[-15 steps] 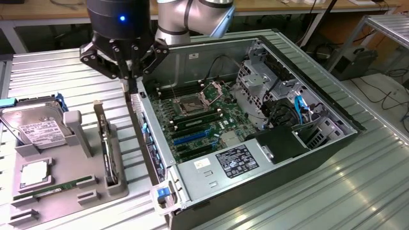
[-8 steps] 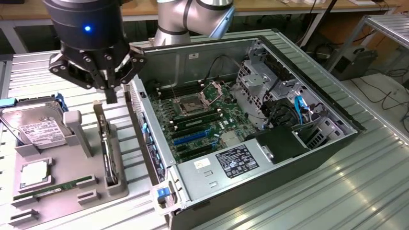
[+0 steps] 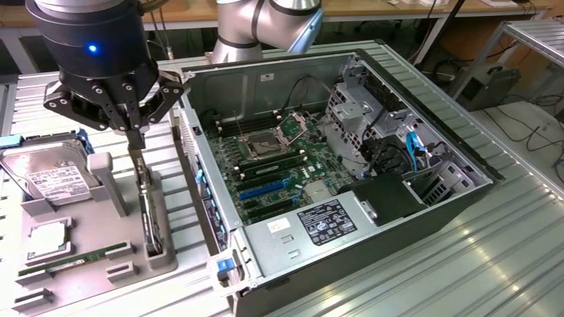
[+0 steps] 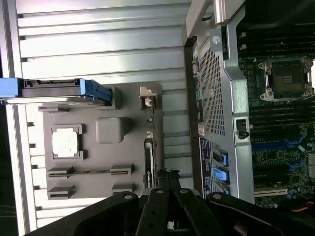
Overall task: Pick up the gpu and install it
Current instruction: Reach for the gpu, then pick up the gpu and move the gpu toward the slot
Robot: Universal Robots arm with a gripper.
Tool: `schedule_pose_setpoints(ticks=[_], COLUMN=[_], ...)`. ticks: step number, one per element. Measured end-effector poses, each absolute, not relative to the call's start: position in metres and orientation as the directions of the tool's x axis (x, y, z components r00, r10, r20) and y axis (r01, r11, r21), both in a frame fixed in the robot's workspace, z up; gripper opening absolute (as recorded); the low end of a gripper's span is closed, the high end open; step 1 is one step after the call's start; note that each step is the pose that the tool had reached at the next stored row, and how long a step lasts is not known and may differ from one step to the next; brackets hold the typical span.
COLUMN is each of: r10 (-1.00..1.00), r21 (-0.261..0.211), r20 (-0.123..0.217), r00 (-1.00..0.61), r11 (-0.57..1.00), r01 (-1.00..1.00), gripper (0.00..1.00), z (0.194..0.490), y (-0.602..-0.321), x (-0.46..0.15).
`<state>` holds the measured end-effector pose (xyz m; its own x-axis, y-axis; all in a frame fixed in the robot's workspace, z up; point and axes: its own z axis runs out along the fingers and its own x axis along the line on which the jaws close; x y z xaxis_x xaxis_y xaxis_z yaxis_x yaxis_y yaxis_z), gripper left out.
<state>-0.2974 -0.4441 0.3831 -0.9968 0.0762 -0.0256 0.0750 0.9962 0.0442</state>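
The gpu is a thin black card standing on edge in a slot of the grey holder tray, beside the open computer case. My gripper hangs just above the card's far end with its fingers pressed together. I cannot tell whether the fingertips touch the card. In the wrist view the gpu lies in its slot just beside the shut gripper. The motherboard with its blue and black expansion slots lies exposed inside the case.
The tray also holds a hard drive in a blue bracket, a CPU and a green memory stick. The case's rear wall stands right next to the gpu slot. A power supply and drive cage fill the case's sides.
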Motion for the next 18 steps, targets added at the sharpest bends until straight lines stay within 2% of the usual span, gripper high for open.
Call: schedule_pose_setpoints(ticks=[14,15,17,18], r10=[0.076,0.076,0.076,0.076], r21=[0.044,0.044,0.044,0.044], r20=[-0.026,-0.026,-0.026,-0.026], r00=[-0.997,-0.997,-0.997,-0.997], r11=[0.996,0.996,0.996,0.996], r01=[0.075,0.075,0.075,0.075], gripper=[0.11,0.11,0.24,0.24], z=[0.3829,0.3829,0.3828,0.3828], y=[-0.4441,-0.4441,-0.4441,-0.4441], x=[-0.2974,-0.2974,-0.2974,-0.2974])
